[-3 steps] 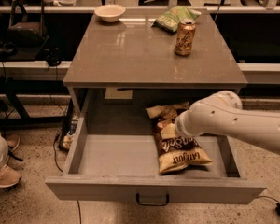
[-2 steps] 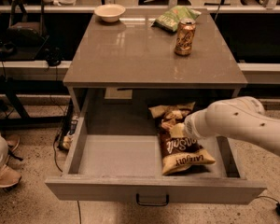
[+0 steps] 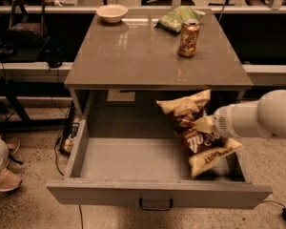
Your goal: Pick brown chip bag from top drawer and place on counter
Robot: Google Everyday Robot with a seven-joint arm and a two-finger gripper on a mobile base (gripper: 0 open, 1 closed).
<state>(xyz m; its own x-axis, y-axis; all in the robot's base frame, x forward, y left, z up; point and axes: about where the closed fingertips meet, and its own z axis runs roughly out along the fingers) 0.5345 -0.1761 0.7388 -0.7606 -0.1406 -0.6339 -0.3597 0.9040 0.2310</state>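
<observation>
A round pale bowl (image 3: pixel 112 12) sits far left on the glossy grey-brown desk (image 3: pixel 133 51), with a green chip bag (image 3: pixel 178 18) and a copper can (image 3: pixel 188 31) towards its right. Below, the shallow top drawer (image 3: pixel 128 159) stands open, its left floor bare. The crinkly brown chip bag (image 3: pixel 196 140) hangs tilted over the drawer's right side, the gripper (image 3: pixel 203 125) there, jaws clamped on it.

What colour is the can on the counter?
The can is copper-orange, camera view; the gripper is at the brown chip bag.
</observation>
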